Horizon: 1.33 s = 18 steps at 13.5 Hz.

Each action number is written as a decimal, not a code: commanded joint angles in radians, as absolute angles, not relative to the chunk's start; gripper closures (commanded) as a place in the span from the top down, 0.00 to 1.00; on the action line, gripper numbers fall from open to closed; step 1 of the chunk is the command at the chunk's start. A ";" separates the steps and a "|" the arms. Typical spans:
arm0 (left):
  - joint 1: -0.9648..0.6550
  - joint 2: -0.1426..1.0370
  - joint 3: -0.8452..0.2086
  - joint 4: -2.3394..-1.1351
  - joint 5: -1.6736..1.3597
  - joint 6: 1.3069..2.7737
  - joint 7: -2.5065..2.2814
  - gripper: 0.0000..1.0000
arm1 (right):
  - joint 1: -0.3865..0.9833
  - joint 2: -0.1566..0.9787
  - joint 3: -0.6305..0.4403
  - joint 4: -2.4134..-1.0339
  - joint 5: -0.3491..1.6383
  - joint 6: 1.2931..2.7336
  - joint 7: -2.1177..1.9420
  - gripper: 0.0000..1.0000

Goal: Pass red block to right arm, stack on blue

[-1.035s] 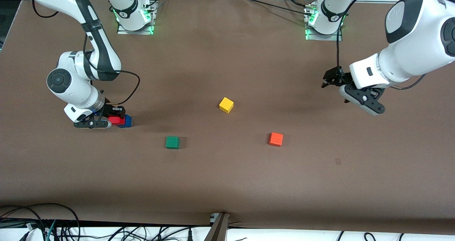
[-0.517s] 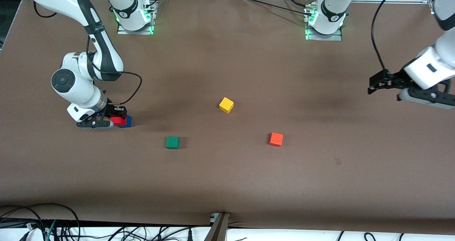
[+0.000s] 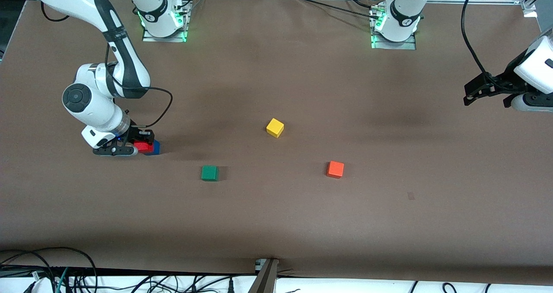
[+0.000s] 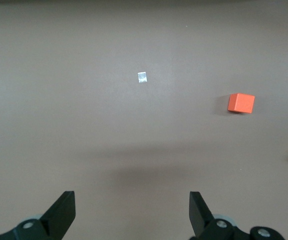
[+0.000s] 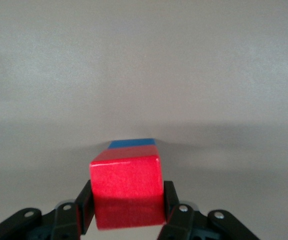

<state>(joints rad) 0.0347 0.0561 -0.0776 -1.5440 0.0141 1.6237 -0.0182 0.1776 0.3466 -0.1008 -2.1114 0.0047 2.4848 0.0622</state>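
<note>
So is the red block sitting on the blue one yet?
Yes: the red block rests on the blue block, with the right pincer flanking it.

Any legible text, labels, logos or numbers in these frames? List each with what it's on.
None can be read.
Black band on the right arm: small white print, too small to read.
Round marks on both arm bases: too small to make out.
Cubes, table and silver tape square: no text.
</note>
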 commanded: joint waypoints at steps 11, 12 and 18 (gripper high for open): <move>0.025 0.071 -0.074 -1.514 0.011 1.597 -0.032 1.00 | 0.169 0.111 -0.092 -2.089 0.005 2.346 0.072 1.00; 0.026 0.074 -0.075 -1.508 0.011 1.597 -0.028 1.00 | 0.169 0.072 -0.091 -2.089 0.006 2.297 0.083 1.00; 0.021 0.071 -0.066 -1.516 0.011 1.597 -0.026 1.00 | 0.138 -0.015 -0.046 -1.807 0.006 1.762 0.129 1.00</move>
